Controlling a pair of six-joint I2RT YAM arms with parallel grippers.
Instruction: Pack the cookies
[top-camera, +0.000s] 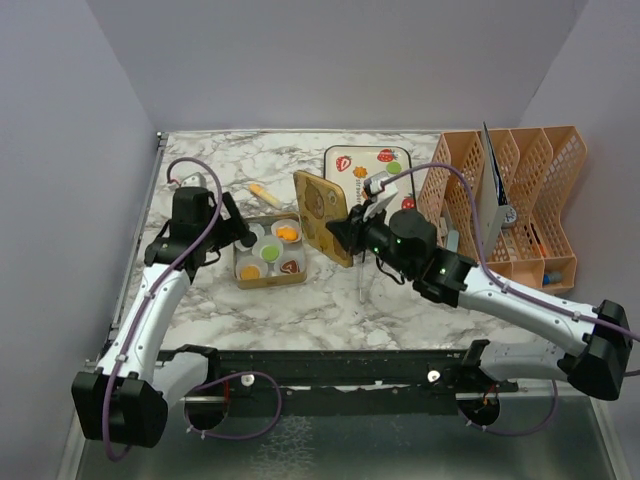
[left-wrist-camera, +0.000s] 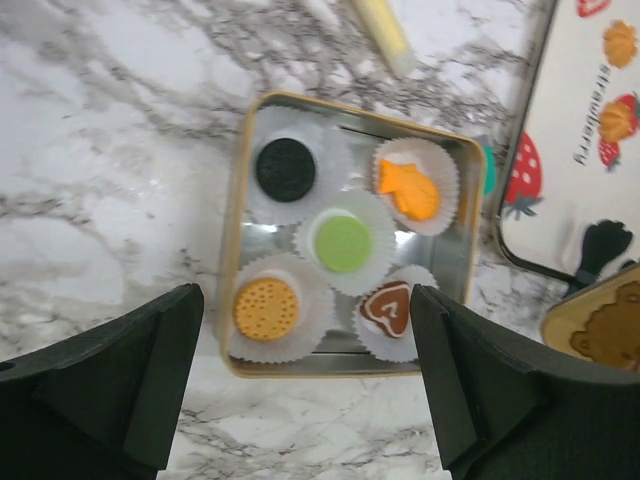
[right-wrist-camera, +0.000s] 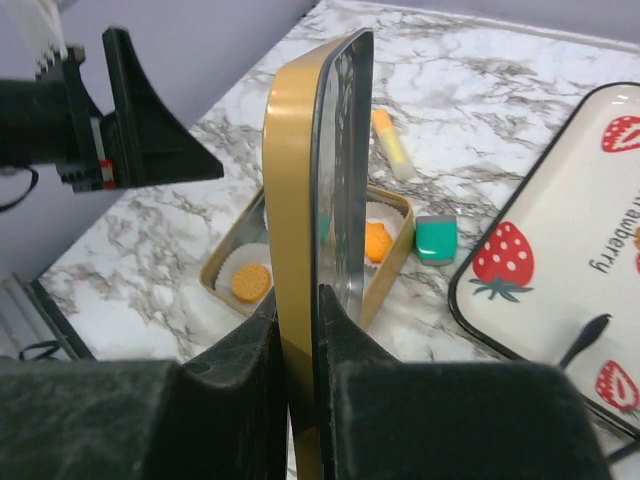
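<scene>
Packing is nearing completion. Five cookies are sitting inside the tin (left-wrist-camera: 232, 250), each in a paper cup (left-wrist-camera: 318, 212):

- black cookie (left-wrist-camera: 285, 168)
- green cookie (left-wrist-camera: 343, 243)
- orange fish cookie (left-wrist-camera: 408, 190)
- orange round cookie (left-wrist-camera: 266, 308)
- brown heart cookie (left-wrist-camera: 386, 310)

The left gripper (left-wrist-camera: 306, 292) is hovering above the tin with its jaws spread wide, carrying nothing. The right gripper (right-wrist-camera: 298, 310) is pinching the lid (right-wrist-camera: 290, 150) by its edge, holding it upright just beside the tin.

Closing the tin appears to be the remaining step. The tray (right-wrist-camera: 560, 280) is showing small coloured shapes; whether any of them is a loose cookie cannot be told.
</scene>
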